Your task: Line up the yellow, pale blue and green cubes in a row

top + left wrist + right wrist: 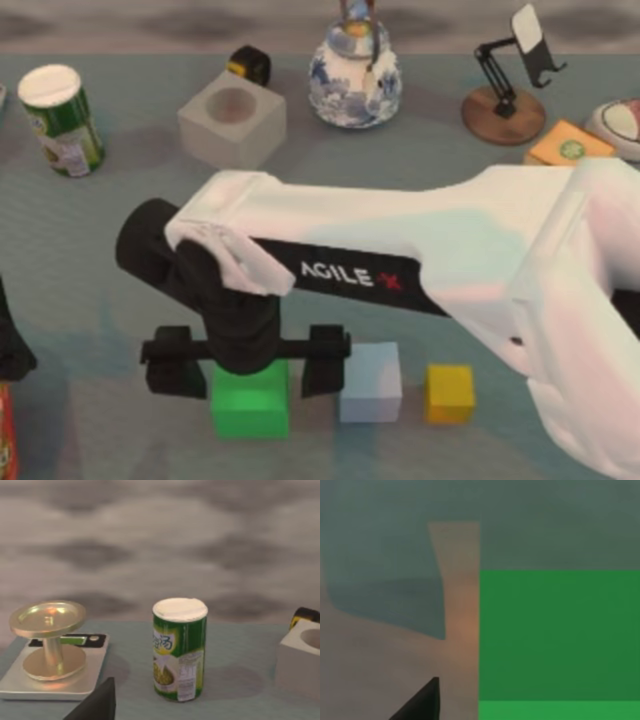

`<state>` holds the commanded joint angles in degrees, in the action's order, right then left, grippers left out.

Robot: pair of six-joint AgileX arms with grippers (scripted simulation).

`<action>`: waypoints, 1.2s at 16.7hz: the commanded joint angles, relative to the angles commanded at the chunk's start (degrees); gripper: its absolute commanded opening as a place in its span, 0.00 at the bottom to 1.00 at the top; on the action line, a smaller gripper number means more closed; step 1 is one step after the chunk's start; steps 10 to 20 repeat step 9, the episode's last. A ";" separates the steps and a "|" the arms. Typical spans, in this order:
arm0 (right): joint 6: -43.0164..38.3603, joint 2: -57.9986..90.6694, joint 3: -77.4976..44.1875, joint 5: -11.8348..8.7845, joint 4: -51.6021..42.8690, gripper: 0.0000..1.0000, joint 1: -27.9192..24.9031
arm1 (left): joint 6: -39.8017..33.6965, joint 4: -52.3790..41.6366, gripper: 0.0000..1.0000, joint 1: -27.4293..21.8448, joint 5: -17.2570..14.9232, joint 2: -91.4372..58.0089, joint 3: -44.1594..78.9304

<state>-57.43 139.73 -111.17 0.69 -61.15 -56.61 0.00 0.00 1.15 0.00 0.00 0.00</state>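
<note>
The bright green cube (250, 402), the pale whitish-blue cube (371, 382) and the small orange-yellow cube (450, 393) all look matt and smooth, like plain plastic. The teal worktop (120, 300) has a dull, finely textured, cloth-like surface. The right arm's white shell (470, 250) looks like smooth, softly glossy plastic, its black wrist parts matt. The blue-and-white vase (355, 85) shines like glazed ceramic. The grey block with a round hollow (232, 118) appears matt and stone-like. The golden stand (47, 637) gleams as polished metal.
</note>
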 joint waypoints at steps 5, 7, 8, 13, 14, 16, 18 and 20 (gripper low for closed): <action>-0.12 -1.63 -6.92 -0.03 -9.22 1.00 -0.32 | 0.00 0.00 1.00 0.00 0.00 0.00 0.00; -0.04 -2.51 -9.75 -0.04 -12.60 1.00 -0.48 | 0.00 0.00 1.00 0.00 0.00 0.00 0.00; 0.01 -2.83 -10.46 -0.04 -13.37 1.00 -0.51 | 0.00 0.00 1.00 0.00 0.00 0.00 0.00; 0.03 -2.92 -10.62 -0.04 -13.54 1.00 -0.51 | 0.00 0.00 1.00 0.00 0.00 0.00 0.00; 0.03 -2.92 -10.62 -0.04 -13.54 1.00 -0.51 | 0.00 0.00 1.00 0.00 0.00 0.00 0.00; 0.03 -2.92 -10.62 -0.04 -13.54 1.00 -0.51 | 0.00 0.00 1.00 0.00 0.00 0.00 0.00; 0.03 -2.92 -10.62 -0.04 -13.54 1.00 -0.51 | 0.00 0.00 1.00 0.00 0.00 0.00 0.00; 0.03 -2.92 -10.62 -0.04 -13.54 1.00 -0.51 | 0.00 0.00 1.00 0.00 0.00 0.00 0.00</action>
